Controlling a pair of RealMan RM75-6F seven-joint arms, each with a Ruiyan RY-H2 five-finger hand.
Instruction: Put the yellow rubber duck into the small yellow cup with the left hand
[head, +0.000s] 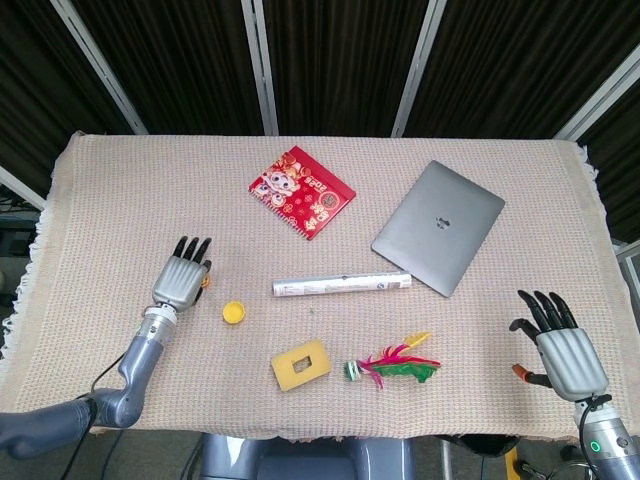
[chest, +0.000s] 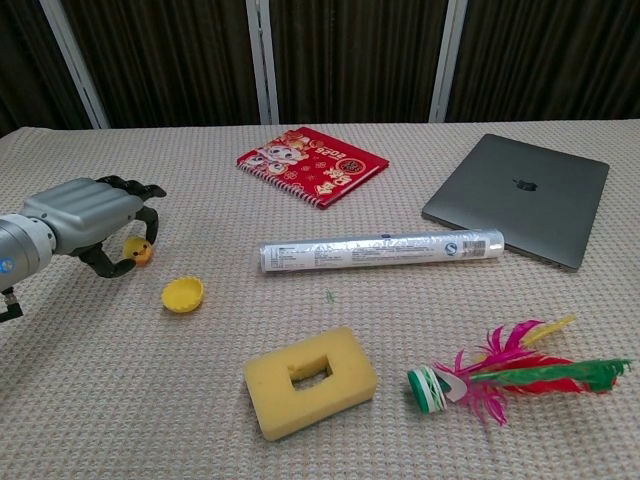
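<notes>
The yellow rubber duck (chest: 137, 251) sits at the left of the table, caught between the thumb and curled fingers of my left hand (chest: 85, 222). From the head view my left hand (head: 182, 278) covers nearly all of the duck. The small yellow cup (chest: 184, 294) stands on the cloth just right of and nearer than the duck; in the head view the cup (head: 233, 312) is a short gap to the right of the hand. My right hand (head: 565, 350) hangs by the table's front right corner, fingers spread and holding nothing.
A silver foil-wrapped roll (chest: 380, 250) lies across the middle. A yellow sponge with a hole (chest: 310, 381) and a feathered shuttlecock (chest: 510, 375) lie near the front. A red notebook (chest: 312, 164) and a grey laptop (chest: 520, 197) lie further back.
</notes>
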